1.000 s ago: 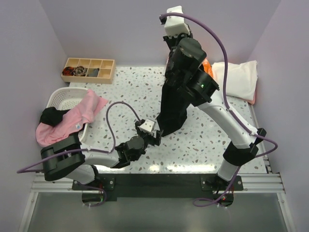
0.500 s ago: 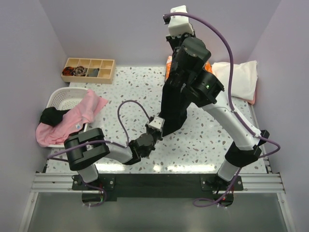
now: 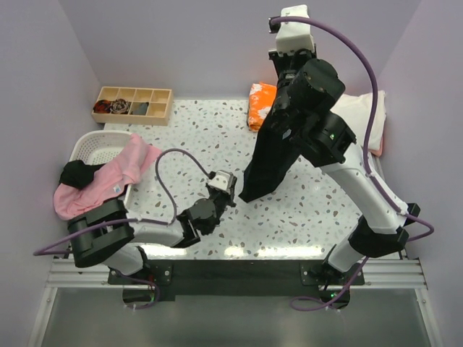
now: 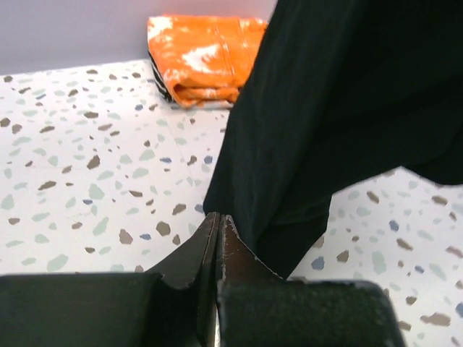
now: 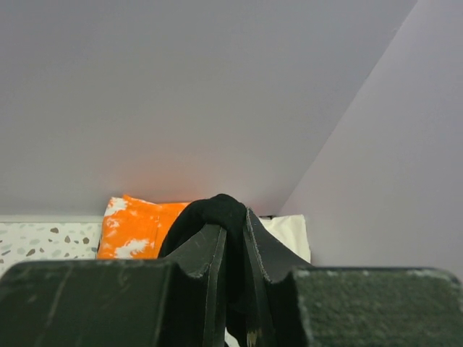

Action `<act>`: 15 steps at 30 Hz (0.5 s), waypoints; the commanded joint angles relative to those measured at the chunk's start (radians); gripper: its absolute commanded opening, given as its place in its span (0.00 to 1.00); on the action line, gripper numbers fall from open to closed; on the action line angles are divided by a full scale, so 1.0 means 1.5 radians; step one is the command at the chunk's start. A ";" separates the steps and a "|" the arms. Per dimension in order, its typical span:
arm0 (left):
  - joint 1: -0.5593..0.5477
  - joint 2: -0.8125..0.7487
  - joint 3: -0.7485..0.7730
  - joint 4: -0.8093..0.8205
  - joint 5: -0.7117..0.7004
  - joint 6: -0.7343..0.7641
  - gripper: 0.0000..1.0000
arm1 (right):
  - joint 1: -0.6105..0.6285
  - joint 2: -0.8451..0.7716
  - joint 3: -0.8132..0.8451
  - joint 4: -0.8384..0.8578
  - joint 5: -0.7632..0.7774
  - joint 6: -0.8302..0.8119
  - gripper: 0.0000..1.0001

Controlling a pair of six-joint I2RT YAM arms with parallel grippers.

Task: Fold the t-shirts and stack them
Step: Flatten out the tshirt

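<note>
Black shirt (image 3: 269,155) hangs above table (image 3: 195,137) middle, top bunch pinched in closed right gripper (image 5: 233,220), lifted so cloth drapes straight for folding. Left gripper (image 4: 218,218) fully shut at lower corner; whether it caught cloth, cannot tell.

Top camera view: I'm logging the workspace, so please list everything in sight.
black t-shirt: 1, black, hanging from right gripper
orange t-shirt: 1, orange and white, folded, far edge
cream t-shirt: 1, cream, far right corner
pink t-shirt: 1, pink, draped over basket
dark cloth: 1, black, beside pink t-shirt
basket: 1, white, left edge
tray: 1, wooden, far left corner
table: 1, speckled white
left gripper: 1, black, shut, at black t-shirt's lower corner
right gripper: 1, black, raised, shut on black t-shirt
</note>
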 commanded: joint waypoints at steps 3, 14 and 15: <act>0.017 -0.067 -0.012 -0.005 0.024 -0.004 0.00 | -0.003 -0.028 -0.010 0.041 -0.003 -0.006 0.13; 0.011 0.038 -0.018 -0.008 0.129 -0.046 0.61 | -0.003 -0.029 -0.008 0.042 -0.007 -0.008 0.15; 0.009 0.049 -0.019 0.001 0.127 -0.050 0.61 | -0.003 -0.032 -0.009 0.042 -0.007 -0.008 0.15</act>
